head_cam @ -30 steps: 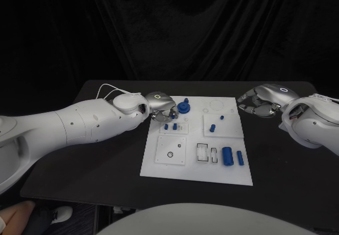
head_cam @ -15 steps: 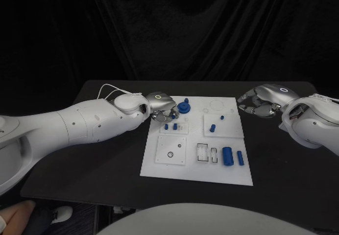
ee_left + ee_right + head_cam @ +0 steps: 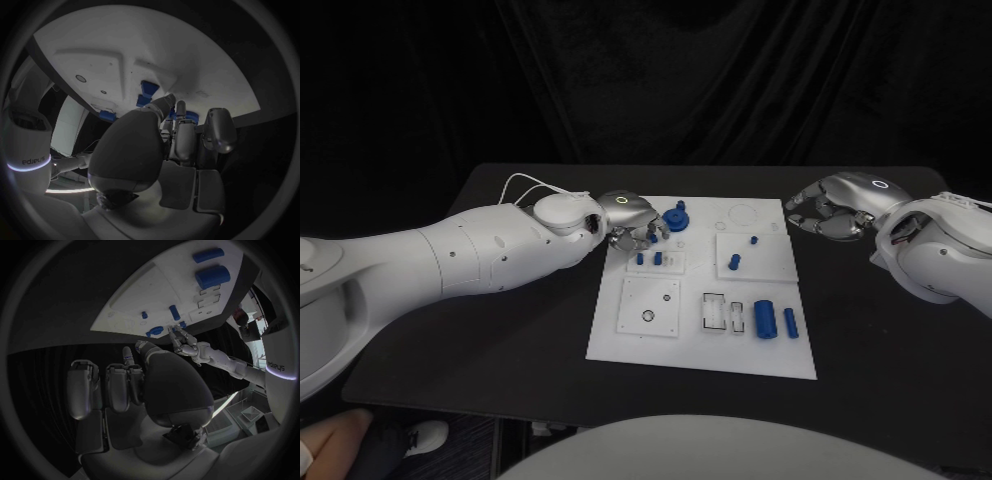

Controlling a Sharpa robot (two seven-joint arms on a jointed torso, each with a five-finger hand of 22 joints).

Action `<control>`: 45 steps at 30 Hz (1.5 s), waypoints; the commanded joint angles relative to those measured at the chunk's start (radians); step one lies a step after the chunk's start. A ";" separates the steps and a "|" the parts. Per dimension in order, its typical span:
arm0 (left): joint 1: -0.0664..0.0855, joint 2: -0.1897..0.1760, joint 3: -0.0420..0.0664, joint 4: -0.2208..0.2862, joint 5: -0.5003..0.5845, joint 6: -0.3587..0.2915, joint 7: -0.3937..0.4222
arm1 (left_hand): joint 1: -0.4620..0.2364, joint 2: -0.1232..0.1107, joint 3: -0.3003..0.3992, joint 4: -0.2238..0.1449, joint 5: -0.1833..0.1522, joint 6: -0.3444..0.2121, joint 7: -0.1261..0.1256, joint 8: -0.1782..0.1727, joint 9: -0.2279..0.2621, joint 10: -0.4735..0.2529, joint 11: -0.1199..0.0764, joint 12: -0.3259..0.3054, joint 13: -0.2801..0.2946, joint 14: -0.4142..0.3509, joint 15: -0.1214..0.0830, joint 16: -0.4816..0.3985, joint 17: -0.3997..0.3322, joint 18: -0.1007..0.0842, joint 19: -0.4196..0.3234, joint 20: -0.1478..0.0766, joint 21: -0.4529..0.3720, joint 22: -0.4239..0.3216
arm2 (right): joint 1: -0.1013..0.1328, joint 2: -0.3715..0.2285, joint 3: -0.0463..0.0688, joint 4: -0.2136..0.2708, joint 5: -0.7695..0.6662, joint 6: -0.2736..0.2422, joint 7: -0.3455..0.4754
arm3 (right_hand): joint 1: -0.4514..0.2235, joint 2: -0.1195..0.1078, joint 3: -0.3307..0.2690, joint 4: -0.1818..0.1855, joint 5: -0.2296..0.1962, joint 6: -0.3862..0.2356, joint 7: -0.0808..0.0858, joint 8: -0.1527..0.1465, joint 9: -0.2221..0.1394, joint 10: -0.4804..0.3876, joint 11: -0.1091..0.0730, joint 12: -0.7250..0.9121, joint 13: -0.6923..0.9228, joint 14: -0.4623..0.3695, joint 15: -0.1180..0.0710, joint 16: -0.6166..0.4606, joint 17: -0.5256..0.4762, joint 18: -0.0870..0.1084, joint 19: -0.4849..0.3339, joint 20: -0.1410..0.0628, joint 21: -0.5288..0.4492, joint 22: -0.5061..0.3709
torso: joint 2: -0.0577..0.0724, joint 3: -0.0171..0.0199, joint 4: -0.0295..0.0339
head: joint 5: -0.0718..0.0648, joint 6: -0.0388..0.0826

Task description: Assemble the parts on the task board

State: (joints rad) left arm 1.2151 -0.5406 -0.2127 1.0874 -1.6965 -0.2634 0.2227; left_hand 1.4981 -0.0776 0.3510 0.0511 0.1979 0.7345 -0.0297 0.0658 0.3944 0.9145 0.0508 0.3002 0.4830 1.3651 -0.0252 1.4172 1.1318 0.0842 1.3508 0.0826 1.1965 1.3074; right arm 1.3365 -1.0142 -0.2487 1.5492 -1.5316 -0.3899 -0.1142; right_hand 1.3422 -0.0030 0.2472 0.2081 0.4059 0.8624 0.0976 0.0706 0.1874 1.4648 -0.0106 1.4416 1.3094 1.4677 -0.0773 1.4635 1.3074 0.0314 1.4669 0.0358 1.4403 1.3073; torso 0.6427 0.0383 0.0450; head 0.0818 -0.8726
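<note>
Hovering at the flat white task board's [image 3: 646,340] ten o'clock corner, the silver left hand [image 3: 630,222] curls near small blue cylindrical parts [image 3: 649,258]; grip indeterminate. The silver right hand [image 3: 831,213], at two o'clock, appears curled, empty.

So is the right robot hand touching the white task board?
Apart. In the head view the right robot hand sits beyond the task board's right edge, with a strip of black table showing between them.

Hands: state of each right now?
Left hand: over the task board's far-left corner; grip cannot be told.
Right hand: fingers curled, holding nothing.
</note>
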 commanded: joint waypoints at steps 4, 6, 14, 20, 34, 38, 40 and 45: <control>-0.002 -0.005 0.001 -0.001 0.001 -0.039 -0.008 | -0.006 -0.009 0.007 0.002 -0.004 -0.027 -0.012 -0.006 -0.015 -0.016 0.002 -0.011 -0.002 -0.005 0.004 -0.006 -0.001 0.000 -0.007 0.002 -0.007 0.151 | -0.002 -0.004 0.001 0.003 -0.002 0.003 -0.015 | -0.005 -0.002 0.008 -0.001 -0.001 0.003 -0.005 -0.002 -0.001 -0.004 0.001 -0.004 0.091 0.069 0.004 0.000 0.086 0.002 0.045 0.002 -0.004 0.219 | 0.000 -0.0002 0.0006 | 0.000 0.000; -0.002 -0.009 0.001 -0.001 0.001 -0.066 -0.009 | -0.006 -0.010 0.007 0.003 -0.005 -0.036 -0.018 -0.005 -0.021 -0.025 0.002 -0.017 -0.002 -0.006 0.005 -0.006 0.000 0.001 -0.007 0.003 -0.008 0.151 | -0.002 -0.005 0.001 0.004 -0.002 0.002 -0.015 | -0.005 -0.002 0.008 -0.001 -0.001 0.003 -0.005 -0.002 -0.001 -0.004 0.001 -0.004 0.091 0.069 0.004 0.000 0.086 0.002 0.045 0.002 -0.004 0.219 | 0.000 -0.0004 -0.0002 | 0.001 0.000; -0.002 -0.057 0.001 0.009 0.001 -0.250 -0.025 | -0.010 -0.018 -0.004 0.014 -0.028 -0.059 -0.036 -0.002 -0.051 -0.094 0.010 -0.031 0.004 -0.111 0.013 -0.093 -0.165 0.022 -0.080 0.009 -0.125 0.119 | 0.001 -0.021 0.001 0.015 -0.002 -0.002 -0.014 | -0.004 -0.008 0.013 -0.005 -0.003 0.002 -0.004 -0.003 -0.003 -0.027 0.002 -0.031 0.060 0.063 0.005 -0.016 0.062 0.007 0.035 0.002 -0.025 0.213 | 0.000 -0.0002 0.0005 | -0.001 0.000; -0.002 -0.135 0.001 0.052 0.015 -0.396 -0.016 | -0.021 -0.019 -0.036 0.053 -0.053 -0.102 -0.058 -0.003 -0.090 -0.254 0.011 -0.008 0.024 -0.516 0.035 -0.469 -0.563 0.088 -0.408 0.033 -0.612 -0.014 | 0.032 -0.036 0.001 0.036 -0.002 -0.004 0.001 | 0.015 -0.041 0.056 -0.023 -0.021 0.004 0.008 -0.002 -0.009 -0.299 0.015 -0.351 -0.248 0.046 0.015 -0.053 0.009 0.018 0.011 0.011 -0.076 0.197 | 0.000 -0.0007 0.0006 | -0.001 0.000; -0.002 -0.303 0.000 0.178 0.838 -0.148 0.467 | -0.187 0.117 -0.258 0.242 0.092 -0.157 0.055 -0.011 -0.222 -0.731 -0.058 -0.150 -0.348 -1.266 0.055 -1.385 -1.066 0.092 -1.131 0.054 -1.139 -0.480 | 0.106 0.024 0.001 0.040 -0.003 0.054 0.027 | 0.049 -0.109 0.123 -0.065 -0.090 0.012 0.023 -0.004 -0.013 -0.631 0.062 -0.819 -0.603 -0.033 0.056 -0.197 -0.174 0.059 -0.091 0.047 -0.301 0.126 | -0.004 -0.0074 0.0049 | 0.012 0.000; -0.003 -0.319 0.000 0.201 1.042 -0.003 0.519 | -0.193 0.175 -0.362 0.242 0.092 -0.216 0.049 -0.015 -0.267 -0.770 -0.066 -0.194 -0.414 -1.311 0.059 -1.405 -1.104 0.094 -1.152 0.060 -1.141 -0.627 | 0.094 0.033 0.001 0.032 -0.029 0.074 0.026 | 0.046 -0.112 0.126 -0.069 -0.103 -0.008 0.019 -0.004 -0.018 -0.726 0.109 -0.927 -0.686 -0.047 0.092 -0.207 -0.190 0.060 -0.100 0.075 -0.329 0.121 | -0.006 -0.0114 0.0083 | 0.009 0.000; -0.005 -0.321 0.000 0.205 1.116 0.048 0.530 | -0.195 0.216 -0.422 0.242 0.081 -0.279 0.041 -0.020 -0.296 -0.805 -0.068 -0.225 -0.445 -1.344 0.084 -1.411 -1.123 0.085 -1.180 0.073 -1.147 -0.736 | 0.085 0.035 0.001 0.028 -0.049 0.081 0.026 | 0.055 -0.114 0.125 -0.083 -0.105 -0.016 0.015 -0.004 -0.020 -0.778 0.131 -1.001 -0.749 -0.061 0.109 -0.224 -0.215 0.064 -0.110 0.092 -0.353 0.115 | -0.005 -0.0103 0.0093 | 0.006 0.000; -0.018 -0.326 0.000 0.215 1.275 0.144 0.563 | -0.183 0.272 -0.527 0.244 0.050 -0.330 0.037 -0.025 -0.329 -0.830 -0.065 -0.252 -0.463 -1.364 0.100 -1.417 -1.131 0.082 -1.225 0.089 -1.152 -0.871 | 0.059 0.041 0.001 0.021 -0.125 0.092 0.020 | 0.086 -0.110 0.108 -0.129 -0.105 -0.035 0.002 -0.004 -0.024 -0.823 0.143 -1.091 -0.857 -0.077 0.101 -0.244 -0.244 0.073 -0.122 0.092 -0.388 0.108 | -0.009 -0.0192 0.0214 | -0.011 0.000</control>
State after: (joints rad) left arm 1.2001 -0.8655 -0.2131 1.2976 -0.6357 -0.2519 0.6444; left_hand 1.3135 0.1869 -0.1744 0.2941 0.2477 0.4031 0.0063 0.0464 0.0659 0.0878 -0.0154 0.0491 0.0202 0.0067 0.0756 0.0067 0.0026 0.1709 0.1288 0.1722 0.0486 0.4397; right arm 1.3988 -0.9739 -0.2485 1.5707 -1.5812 -0.3269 -0.0932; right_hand 1.4192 -0.1128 0.3554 0.0821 0.3051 0.8329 0.0976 0.0706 0.1639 0.6414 0.1307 0.3555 0.4586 1.3950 0.0220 1.2218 1.0652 0.0868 1.3491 0.1287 1.0550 1.3078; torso 0.6359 0.0245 0.0581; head 0.0768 -0.8726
